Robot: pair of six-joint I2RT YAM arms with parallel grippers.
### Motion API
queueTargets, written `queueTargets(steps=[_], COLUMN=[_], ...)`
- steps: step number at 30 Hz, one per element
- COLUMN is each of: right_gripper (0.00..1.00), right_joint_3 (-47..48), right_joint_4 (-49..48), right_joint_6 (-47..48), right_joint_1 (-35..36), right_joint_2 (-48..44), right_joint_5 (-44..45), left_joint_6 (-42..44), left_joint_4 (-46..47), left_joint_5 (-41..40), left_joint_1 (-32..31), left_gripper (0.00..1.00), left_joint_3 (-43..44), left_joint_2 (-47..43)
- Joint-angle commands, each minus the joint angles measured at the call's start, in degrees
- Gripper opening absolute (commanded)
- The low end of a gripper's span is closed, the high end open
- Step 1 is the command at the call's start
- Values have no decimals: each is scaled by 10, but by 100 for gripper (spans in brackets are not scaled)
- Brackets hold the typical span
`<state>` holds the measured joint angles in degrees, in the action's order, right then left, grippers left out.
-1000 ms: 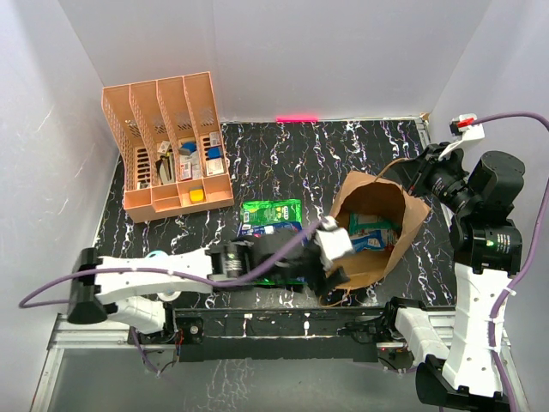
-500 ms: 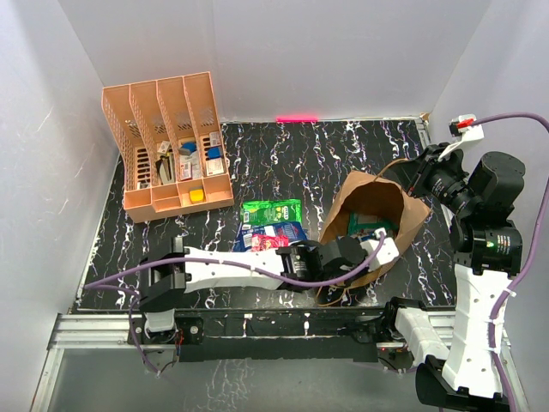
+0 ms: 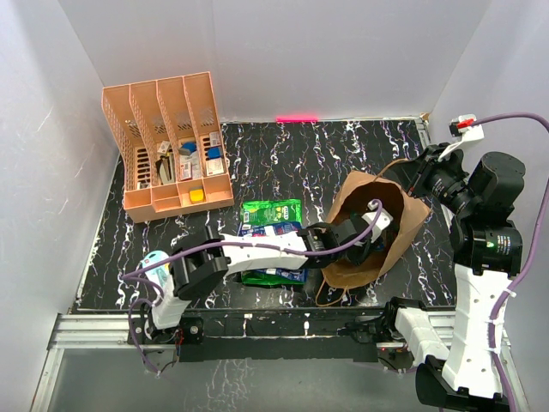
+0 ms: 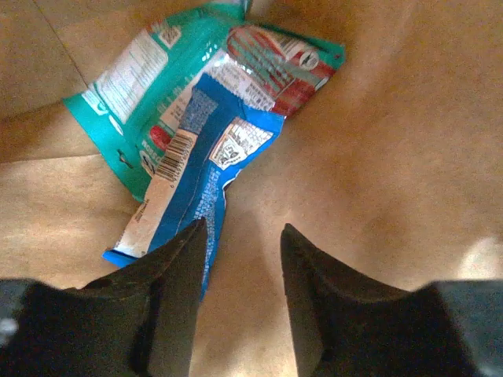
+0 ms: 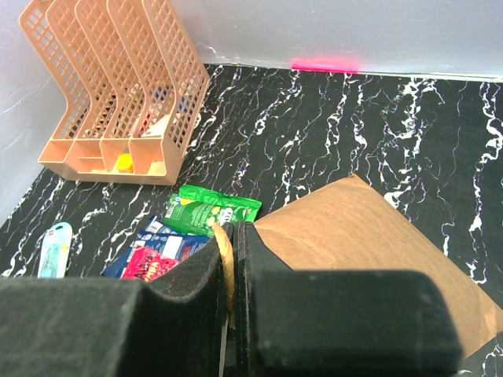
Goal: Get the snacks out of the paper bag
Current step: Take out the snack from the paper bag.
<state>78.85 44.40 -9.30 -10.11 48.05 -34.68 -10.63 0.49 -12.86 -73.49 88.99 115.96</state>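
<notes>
Now that the left gripper (image 4: 242, 236) has pushed from the mouth deep into the paper bag (image 3: 405, 215) near the table's right edge, its jaws stand apart over a blue packet (image 4: 192, 184); the right gripper (image 5: 233, 239) stays clamped on the bag's handle, so a grasp seems next.

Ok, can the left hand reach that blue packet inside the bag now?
Probably yes: the left hand is open inside the paper bag, with the blue packet lying just ahead and nothing between.

A robot lab booth: white walls (image 3: 343, 51) enclose a black marbled table (image 3: 300, 146) (metal rail (image 3: 283, 324) in front).
</notes>
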Motion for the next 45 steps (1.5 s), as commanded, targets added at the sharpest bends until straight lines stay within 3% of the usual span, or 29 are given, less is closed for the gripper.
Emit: queueTargets(steps=[1,9,14,23,25,30,39,45], right_gripper=[8,8,8,8,8,8,8,8], right_joint_3=[24,29,31,28,26,23,19,18], right_joint_4=[-45,-44,-45,-43,-43,-43,-44,-44], right_joint_6=[1,1,1,3,3,4,5,3], right_joint_1=[4,3,4,4,4,3,3,4], right_joint_2=[-8,-5,-1,1,0,0,-3,-3], right_joint_5=[-5,-4,-4,1,3,8,12,11], left_joint_6=[-20,40,86,82,81,72,52,56], left_joint_4=[-34,-35,-60,-114,-130,-124,-126,-125], left_joint_5=[-14,-25,12,36,48,80,51,23], left_joint_1=[3,11,17,42,46,46,40,30], left_gripper=[47,81,94,96,94,76,40,26], left_joint_3=[49,61,91,144,155,135,99,89], left_joint_2=[20,53,79,134,144,131,76,33])
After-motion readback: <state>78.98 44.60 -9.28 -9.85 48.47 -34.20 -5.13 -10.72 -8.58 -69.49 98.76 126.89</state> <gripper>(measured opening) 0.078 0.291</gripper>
